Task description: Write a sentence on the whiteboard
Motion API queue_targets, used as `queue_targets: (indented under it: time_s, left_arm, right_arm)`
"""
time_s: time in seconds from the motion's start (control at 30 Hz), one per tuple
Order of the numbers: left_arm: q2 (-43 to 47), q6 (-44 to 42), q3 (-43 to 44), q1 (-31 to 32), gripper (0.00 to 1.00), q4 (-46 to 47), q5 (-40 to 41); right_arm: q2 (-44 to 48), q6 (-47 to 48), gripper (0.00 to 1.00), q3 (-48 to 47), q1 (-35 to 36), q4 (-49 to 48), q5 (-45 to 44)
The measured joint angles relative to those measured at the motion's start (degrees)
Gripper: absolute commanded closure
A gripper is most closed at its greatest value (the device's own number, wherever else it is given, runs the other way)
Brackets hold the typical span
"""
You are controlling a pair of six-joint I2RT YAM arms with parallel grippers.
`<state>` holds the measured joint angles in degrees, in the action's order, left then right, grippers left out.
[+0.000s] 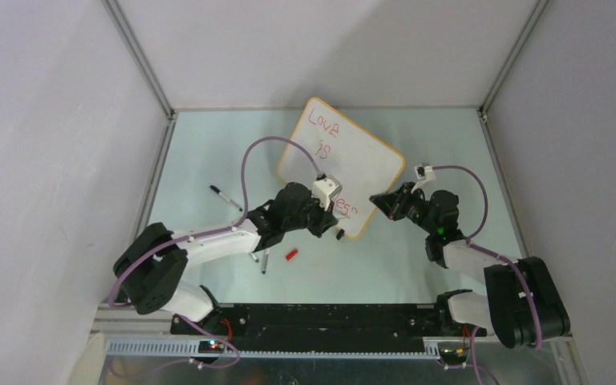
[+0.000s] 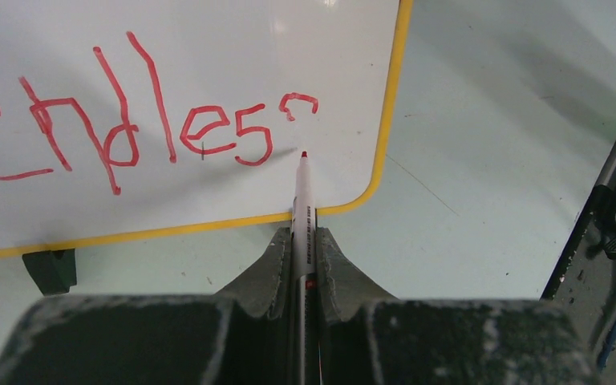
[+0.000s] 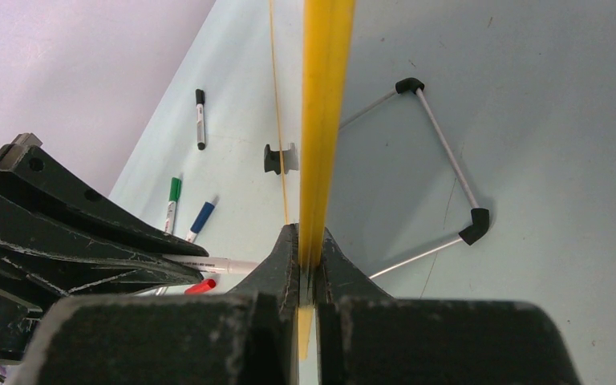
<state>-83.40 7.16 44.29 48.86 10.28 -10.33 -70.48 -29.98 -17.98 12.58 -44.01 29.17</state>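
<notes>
We log left gripper (image 2: 298,241) grasping red marker (image 2: 301,196), tip near whiteboard (image 2: 329,48) corner | right gripper (image 3: 309,241) clenched on whiteboard edge | sentence (image 2: 132,128) ends mid-letter.

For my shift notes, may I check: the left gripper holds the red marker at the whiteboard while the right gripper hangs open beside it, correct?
Not quite: the right gripper is not open; the right wrist view shows it shut on the yellow edge of the whiteboard. The left gripper does hold the red marker there.
</notes>
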Motion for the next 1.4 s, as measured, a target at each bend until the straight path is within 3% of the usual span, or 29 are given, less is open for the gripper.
queue_targets:
  time_s: [1.4]
  left_arm:
    - [-0.3, 0.3, 0.6, 0.0, 1.00, 2.6, 2.7]
  right_arm:
    - [0.1, 0.0, 1.00, 0.0, 0.0, 0.1, 0.0]
